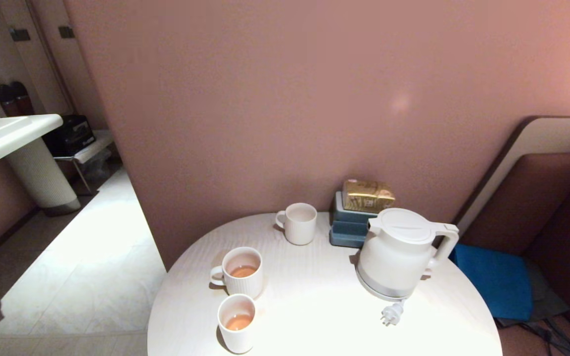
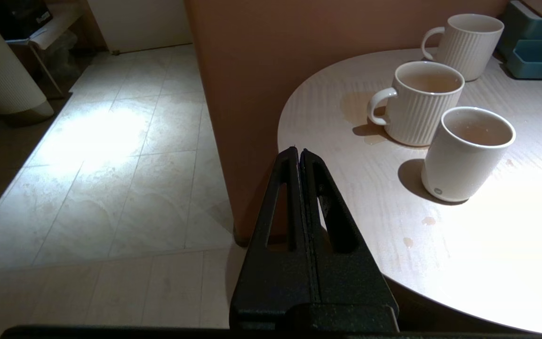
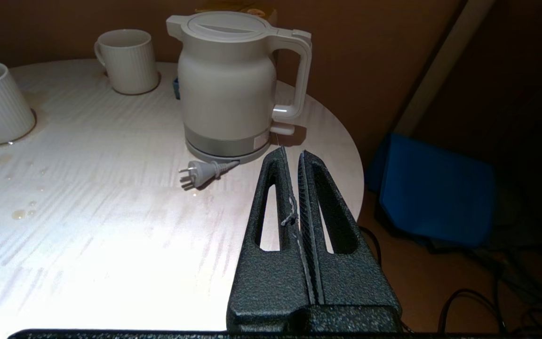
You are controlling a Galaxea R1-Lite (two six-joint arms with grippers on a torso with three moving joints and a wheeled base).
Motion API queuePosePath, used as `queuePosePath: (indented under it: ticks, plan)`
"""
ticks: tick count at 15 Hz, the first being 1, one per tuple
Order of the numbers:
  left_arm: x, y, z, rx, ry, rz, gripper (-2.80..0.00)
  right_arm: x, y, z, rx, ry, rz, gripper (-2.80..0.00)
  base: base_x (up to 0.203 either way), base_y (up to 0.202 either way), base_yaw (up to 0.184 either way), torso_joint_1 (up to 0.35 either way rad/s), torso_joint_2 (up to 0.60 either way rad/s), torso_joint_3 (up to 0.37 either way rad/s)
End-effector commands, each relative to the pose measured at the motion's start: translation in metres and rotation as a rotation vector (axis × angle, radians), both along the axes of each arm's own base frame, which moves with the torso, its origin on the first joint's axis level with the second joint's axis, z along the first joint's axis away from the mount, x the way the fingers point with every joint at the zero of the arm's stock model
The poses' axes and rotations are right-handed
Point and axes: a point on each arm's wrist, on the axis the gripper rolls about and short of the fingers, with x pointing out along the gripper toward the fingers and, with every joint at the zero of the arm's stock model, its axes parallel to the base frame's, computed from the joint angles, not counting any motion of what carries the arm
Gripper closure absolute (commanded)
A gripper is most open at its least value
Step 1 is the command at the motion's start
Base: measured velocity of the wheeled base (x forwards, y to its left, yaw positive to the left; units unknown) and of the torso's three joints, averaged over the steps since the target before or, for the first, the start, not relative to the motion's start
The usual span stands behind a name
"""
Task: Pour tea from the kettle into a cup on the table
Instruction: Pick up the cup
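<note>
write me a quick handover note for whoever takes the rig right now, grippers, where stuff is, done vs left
Left gripper: shut, empty, off the table's left edge, short of the cups.
Right gripper: shut, empty, near the table's right edge, just short of the kettle.
Kettle: upright on the right side of the table, lid closed, handle to the right, plug lying loose in front of it.
Cup: front left, holds some tea. The ribbed mug behind it also holds tea; the far mug looks empty.
Done: tea poured into the cup; a few drops on the table.
Left: nothing.
</note>
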Motion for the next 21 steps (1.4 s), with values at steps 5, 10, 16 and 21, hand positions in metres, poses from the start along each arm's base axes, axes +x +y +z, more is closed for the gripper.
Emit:
queuePosePath:
  ticks: [5,10,16,21]
  plan:
    - [0.0000,0.0000,0.0000,0.000,0.000,0.000,0.00,0.0002,0.0000,0.0000,-0.001,0.002,0.001,0.00,0.000,0.000,0.000,0.000,0.00,0.000]
    - [0.0000,0.0004,0.0000,-0.011,0.000,0.017,0.00,0.0002,0.0000,0.0000,0.000,0.003,0.001,0.00,0.000,0.000,0.000,0.000,0.00,0.000]
    - [0.0000,0.0004,0.0000,-0.011,0.000,0.017,0.00,0.0001,0.0000,0.0000,0.000,0.001,0.000,0.00,0.000,0.000,0.000,0.000,0.00,0.000]
    - [0.0002,0.0004,-0.0004,-0.011,0.002,0.018,0.00,0.0001,0.0000,0.0000,0.000,0.001,0.000,0.00,0.000,0.000,0.000,0.000,0.00,0.000]
